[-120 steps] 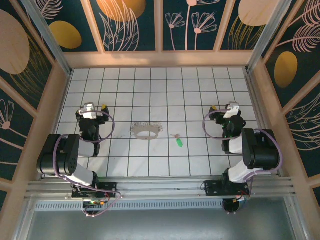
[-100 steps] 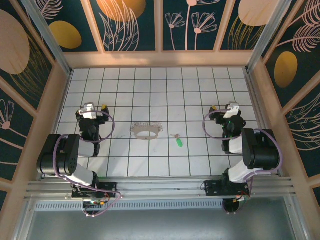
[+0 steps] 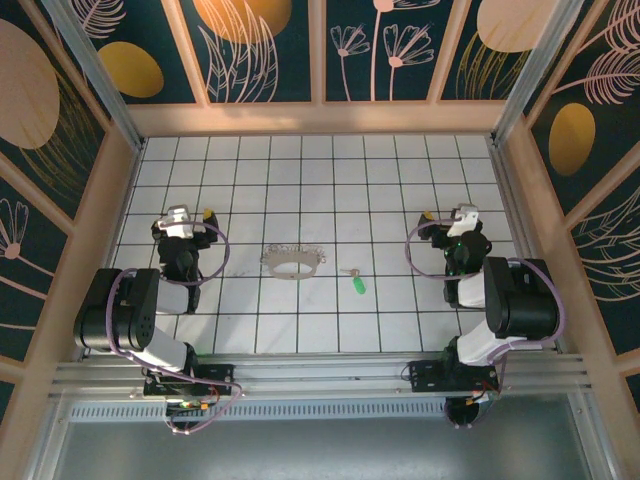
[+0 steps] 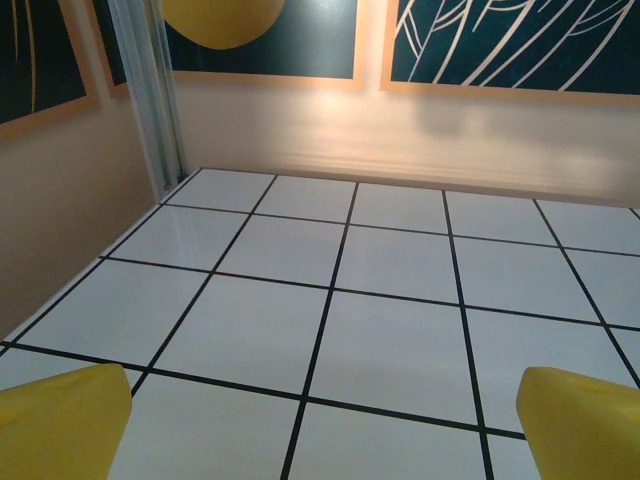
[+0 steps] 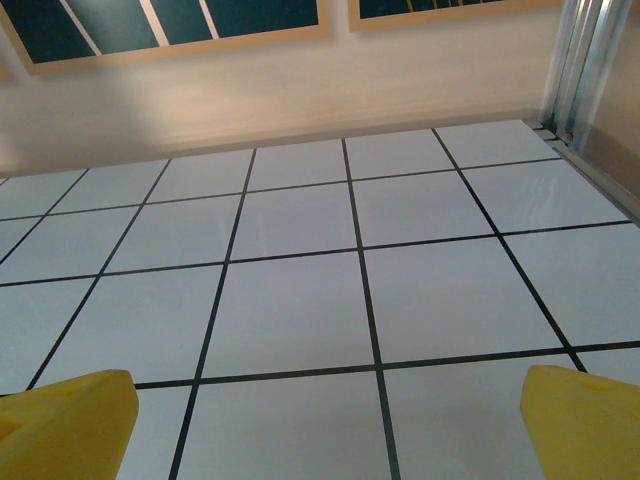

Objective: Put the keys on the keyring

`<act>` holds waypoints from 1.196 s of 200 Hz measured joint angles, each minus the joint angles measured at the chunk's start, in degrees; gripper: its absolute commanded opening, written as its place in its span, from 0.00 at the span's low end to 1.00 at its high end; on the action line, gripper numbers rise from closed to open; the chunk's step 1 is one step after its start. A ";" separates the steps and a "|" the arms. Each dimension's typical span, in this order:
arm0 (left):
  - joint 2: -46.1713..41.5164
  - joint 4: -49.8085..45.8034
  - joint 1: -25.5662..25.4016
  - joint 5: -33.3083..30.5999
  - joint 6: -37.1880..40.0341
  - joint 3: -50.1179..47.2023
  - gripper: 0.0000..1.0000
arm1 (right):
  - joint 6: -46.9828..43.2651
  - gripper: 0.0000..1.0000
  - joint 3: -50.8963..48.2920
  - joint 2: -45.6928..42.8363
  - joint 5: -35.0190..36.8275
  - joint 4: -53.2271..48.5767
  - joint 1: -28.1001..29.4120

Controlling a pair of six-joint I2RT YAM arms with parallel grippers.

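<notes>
1. At the centre of the top external frame, the keyring point(image 3: 294, 264) lies flat on the white tiled table point(image 3: 300, 170). The keys point(image 3: 357, 283), with their green head, lie just to its lower right, apart from it. The left gripper point(image 3: 183, 215) sits at left-centre and the right gripper point(image 3: 455, 215) at right-centre. Both have their jaws spread wide and hold nothing. The keyring is well apart to the right of the left gripper. The keys are well apart to the left of the right gripper and slightly lower in the frame. The likely trouble is that the keys are small and lie flat, so a pinch coming down off-centre could skid them across the smooth tiles. The thin ring could slide the same way if nudged.

2. At the bottom corners of the left wrist frame, the yellow fingertips point(image 4: 60, 420) of the left gripper point(image 4: 320, 425) stand far apart. Bare tiles lie between them, and the view faces the far wall.

3. At the bottom corners of the right wrist frame, the fingertips point(image 5: 65, 425) of the right gripper point(image 5: 325, 420) are equally wide and empty over bare tiles. Reaching from this heading risks a poorly aligned grasp.
</notes>
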 measured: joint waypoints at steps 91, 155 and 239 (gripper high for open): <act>-5.05 -7.37 0.00 0.22 0.00 1.09 0.99 | 0.70 0.99 1.97 -3.54 0.90 -7.93 0.00; -14.99 -24.11 0.00 -0.02 -4.37 10.01 0.99 | 7.85 0.99 11.04 -16.04 2.86 -27.02 -0.11; -25.44 -36.94 -1.29 2.64 -26.23 12.59 0.99 | 20.20 0.99 19.32 -15.69 -10.29 -39.87 -0.44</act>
